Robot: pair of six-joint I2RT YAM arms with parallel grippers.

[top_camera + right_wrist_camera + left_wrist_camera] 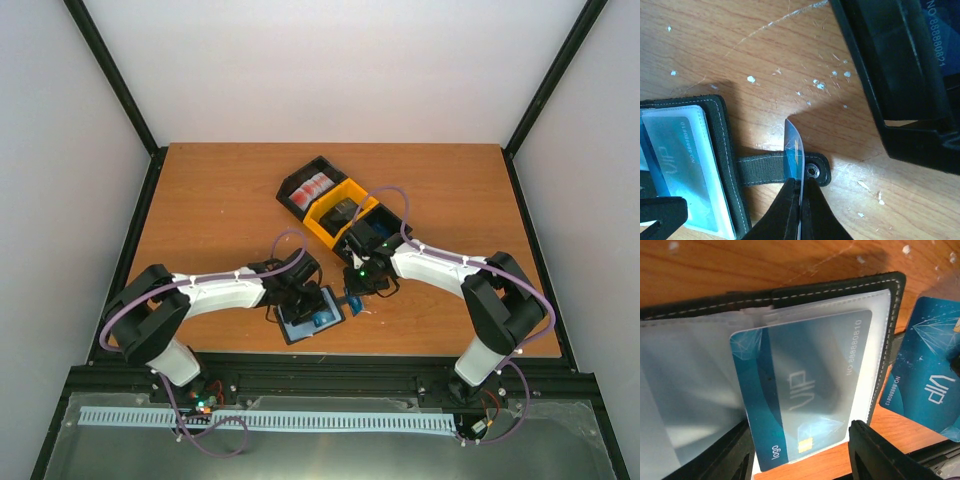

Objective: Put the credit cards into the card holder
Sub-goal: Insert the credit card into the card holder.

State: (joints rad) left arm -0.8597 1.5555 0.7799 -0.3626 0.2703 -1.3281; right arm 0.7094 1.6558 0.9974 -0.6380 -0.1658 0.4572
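**Open card holder, one blue card pocketed, another held ready**

At left, the card holder lies open on the counter, its clear pockets facing up. The blue card in one pocket reads "VIP", "NO 88888810" and "logo". The left hand has its fingers apart beside the card's end; whether they touch it is unclear. At right, the right hand is clamped on a second blue card, held on edge over the clasp tab, probably ready to slide in.
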